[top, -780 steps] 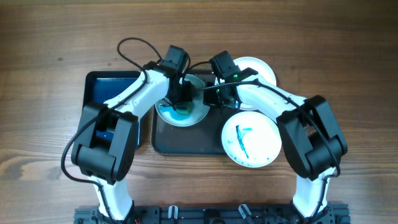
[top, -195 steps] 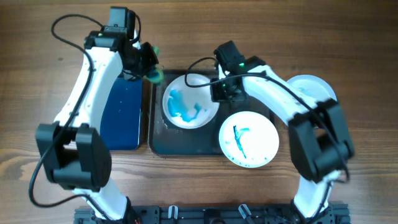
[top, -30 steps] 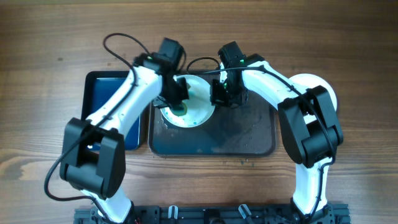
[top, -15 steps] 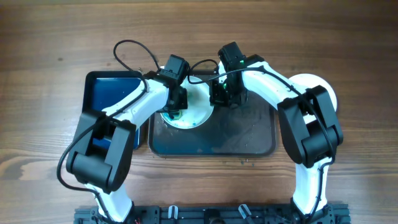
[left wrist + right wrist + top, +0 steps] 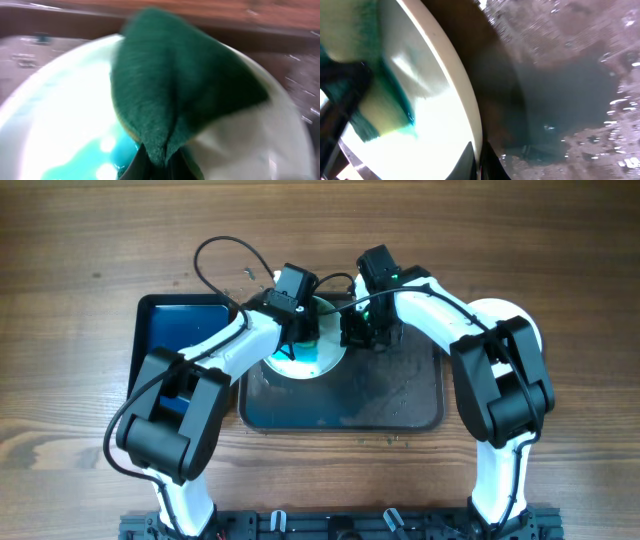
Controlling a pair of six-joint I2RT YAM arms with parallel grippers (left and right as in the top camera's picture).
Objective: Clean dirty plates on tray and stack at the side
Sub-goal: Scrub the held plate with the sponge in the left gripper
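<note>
One dirty plate (image 5: 318, 356) with teal smears sits at the far left of the dark grey tray (image 5: 390, 395). My left gripper (image 5: 297, 340) is shut on a green sponge (image 5: 175, 95) and presses it on the plate (image 5: 60, 120), where teal liquid shows. My right gripper (image 5: 352, 335) is shut on the plate's right rim (image 5: 465, 115); the sponge (image 5: 380, 115) shows in that view too. Clean white plates (image 5: 510, 320) lie stacked right of the tray, partly hidden by my right arm.
A glossy blue tray (image 5: 175, 340) lies left of the grey tray. The grey tray's floor (image 5: 570, 75) is wet. Wooden table (image 5: 320, 230) all around; cables loop over the far side.
Over the last second my left gripper has moved the sponge toward the far side of the plate. The right gripper has kept its hold on the rim. Earlier two other plates left the tray.
</note>
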